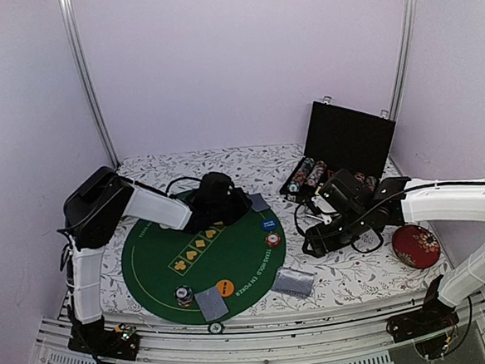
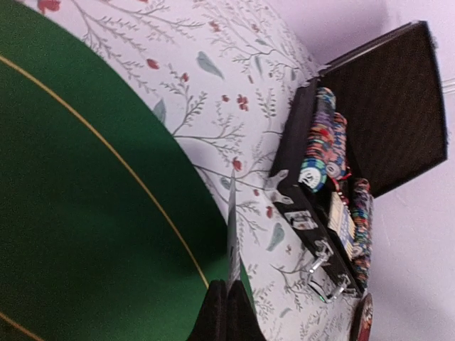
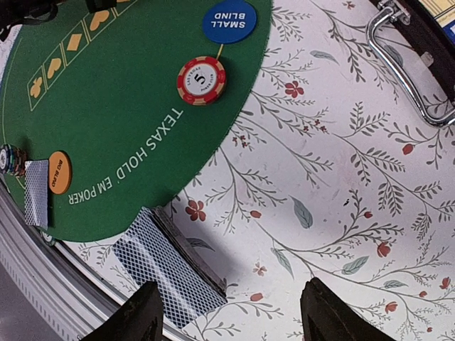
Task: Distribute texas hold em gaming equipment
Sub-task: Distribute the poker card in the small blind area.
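A card (image 2: 233, 227) (light, slippery, bendy) is pinched edgewise by the left gripper (image 2: 229, 288). The right gripper (image 3: 233, 284) is spread above the deck (image 3: 167, 266).

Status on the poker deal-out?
Done: near card, chip stack, big-blind button down; small-blind button and red chip placed. In hand: left gripper shut on a second card at the mat's far edge. Left: deck and cased chips, so more dealing likely.
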{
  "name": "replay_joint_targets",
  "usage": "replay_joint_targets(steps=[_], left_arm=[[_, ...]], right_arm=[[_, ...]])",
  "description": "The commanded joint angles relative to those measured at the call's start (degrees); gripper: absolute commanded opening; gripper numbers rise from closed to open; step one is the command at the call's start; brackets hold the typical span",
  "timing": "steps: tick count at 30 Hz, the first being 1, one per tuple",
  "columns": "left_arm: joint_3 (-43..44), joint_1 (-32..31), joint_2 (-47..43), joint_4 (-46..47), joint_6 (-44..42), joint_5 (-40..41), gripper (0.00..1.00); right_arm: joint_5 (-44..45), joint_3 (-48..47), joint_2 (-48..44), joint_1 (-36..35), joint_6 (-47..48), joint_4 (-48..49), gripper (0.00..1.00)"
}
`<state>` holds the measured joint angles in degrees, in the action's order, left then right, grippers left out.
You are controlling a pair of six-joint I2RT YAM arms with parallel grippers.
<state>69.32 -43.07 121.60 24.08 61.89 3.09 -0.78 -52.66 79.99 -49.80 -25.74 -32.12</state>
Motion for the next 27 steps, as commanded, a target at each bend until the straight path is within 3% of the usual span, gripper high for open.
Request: replay_joint_targets(steps=[1,7,12,15,22,27], left_arm=[[4.6,1.0,3.9,-3.9,4.6,2.8,0.0],[5.7,1.3,6.8,-5.2,4.2,0.6,0.01],[4.0,1.2,2.7,-8.4,1.1,5.8,0.37],[3.0,1.0,-0.7,-9.8,-1.8,8.5,0.52],[-5.6,-3.8,-15.1,-8.1,-14.4,7.1,0.67],[-12.4,-8.4,-22.2,-11.7,-21.2,-2.4,0.76]], right_arm=[[0.5,-0.9,0.1,1.0,1.9,-1.5,0.69],[-0.6,-0.6,0.3,1.4,2.8,-1.4,0.69],[-1.6,-0.4,1.2,2.1,3.6,-1.3,0.74],[-1.8,0.7,2.1,2.5,2.3,-1.0,0.75],[-3.8,4.4,3.1,2.6,-2.3,1.8,0.82],[-4.5,7.0,3.5,0.8,-3.7,4.3,0.85]])
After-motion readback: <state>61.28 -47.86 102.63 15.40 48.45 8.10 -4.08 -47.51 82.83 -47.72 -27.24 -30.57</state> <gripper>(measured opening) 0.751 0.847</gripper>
